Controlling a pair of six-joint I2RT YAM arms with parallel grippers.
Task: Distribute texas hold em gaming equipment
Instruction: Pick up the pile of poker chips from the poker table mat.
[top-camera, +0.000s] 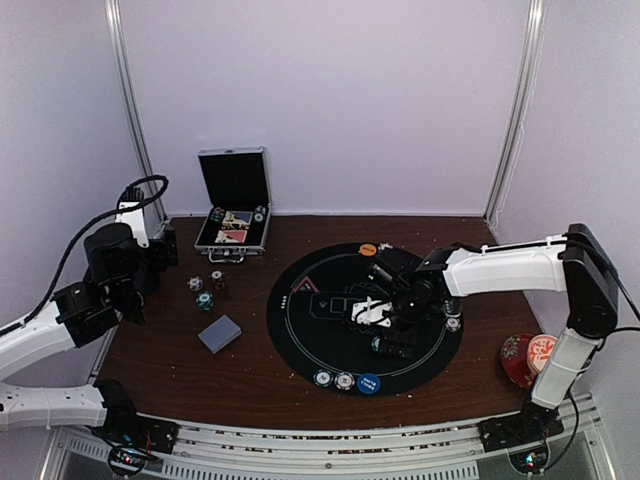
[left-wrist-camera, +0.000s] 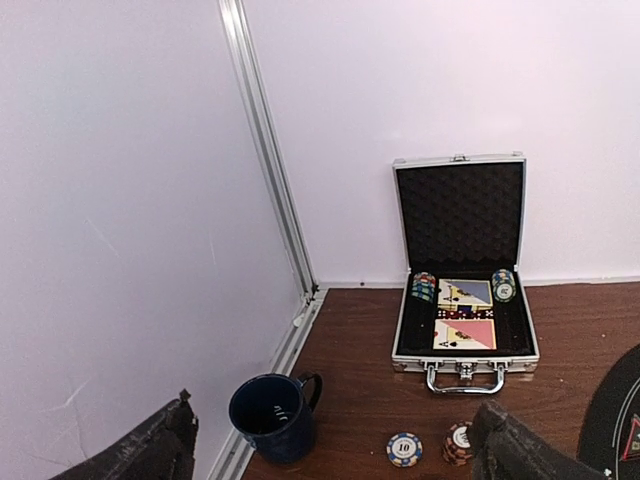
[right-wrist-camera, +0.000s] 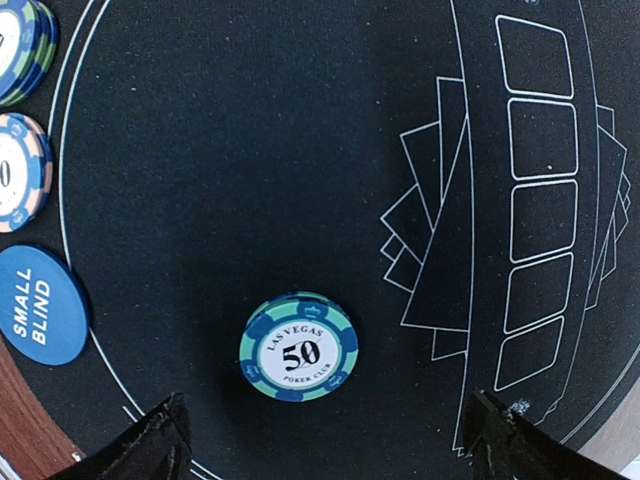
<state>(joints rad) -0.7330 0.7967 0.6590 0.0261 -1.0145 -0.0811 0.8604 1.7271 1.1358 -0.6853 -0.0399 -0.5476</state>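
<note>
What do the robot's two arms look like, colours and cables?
Both the left arm and right arm have white tubular links joined by black joint housings. A black cable loops above the left arm. Wrist views show black, rough-textured gripper fingers.

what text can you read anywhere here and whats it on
"SMALL BLIND": on the blue disc.
"LAS VEGAS", "50", "POKER CLUB": on the teal chip.
Too small or blurred to read: the loose chip, the orange disc.

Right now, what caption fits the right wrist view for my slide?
Open right gripper over a teal 50 chip on the black mat, blue button at left.
</note>
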